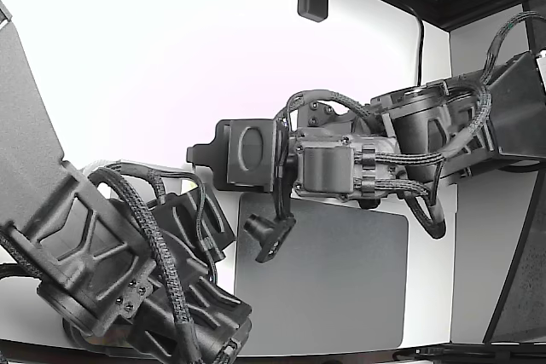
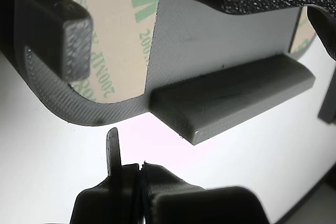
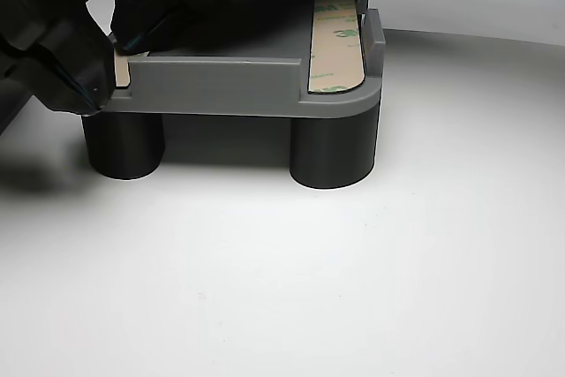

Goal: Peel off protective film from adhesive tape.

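Your hand (image 2: 137,174), seen at the near edge of the wrist view, has its two dark fingers pressed together, and a thin dark sliver stands up between them; you cannot tell whether that sliver is a scrap of film or part of a finger. The hand sits just clear of the rounded edge of a grey printed part (image 2: 220,30), not touching it. On that part lies a strip of adhesive tape (image 2: 113,40) with its tan liner, printed in green lettering, covering it, running beside a raised block (image 2: 58,32) and a long ledge (image 2: 236,100). In the other view the part (image 3: 221,90) stands on two dark cylindrical legs (image 3: 334,152) on a white tabletop (image 3: 353,289), with one liner-covered strip (image 3: 337,41) along its right side and a second strip's end (image 3: 122,68) at the left corner, where dark robot fingers crowd close. The exterior view shows two arms meeting above a grey mat (image 1: 341,279). You appear to be at the stage of catching a liner edge; next you would likely need to nip a lifted corner and draw it away along the strip
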You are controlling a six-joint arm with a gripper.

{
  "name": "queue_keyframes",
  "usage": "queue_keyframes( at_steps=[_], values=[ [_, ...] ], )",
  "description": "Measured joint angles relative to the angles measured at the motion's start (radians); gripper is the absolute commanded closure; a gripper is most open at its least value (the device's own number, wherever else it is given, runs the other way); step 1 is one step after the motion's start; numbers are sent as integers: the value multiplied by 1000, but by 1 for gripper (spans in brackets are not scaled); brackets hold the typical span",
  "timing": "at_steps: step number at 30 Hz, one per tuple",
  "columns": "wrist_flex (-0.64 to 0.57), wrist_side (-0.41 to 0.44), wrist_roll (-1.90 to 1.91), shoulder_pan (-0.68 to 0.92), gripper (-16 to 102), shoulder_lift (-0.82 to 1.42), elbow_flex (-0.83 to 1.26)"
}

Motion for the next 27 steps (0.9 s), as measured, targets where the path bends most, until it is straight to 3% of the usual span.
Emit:
queue_keyframes(
  at_steps=[16,27],
  values=[
    [26,-3,29,0,97,-20,-34],
    [-48,-6,37,0,97,9,29]
  ],
)
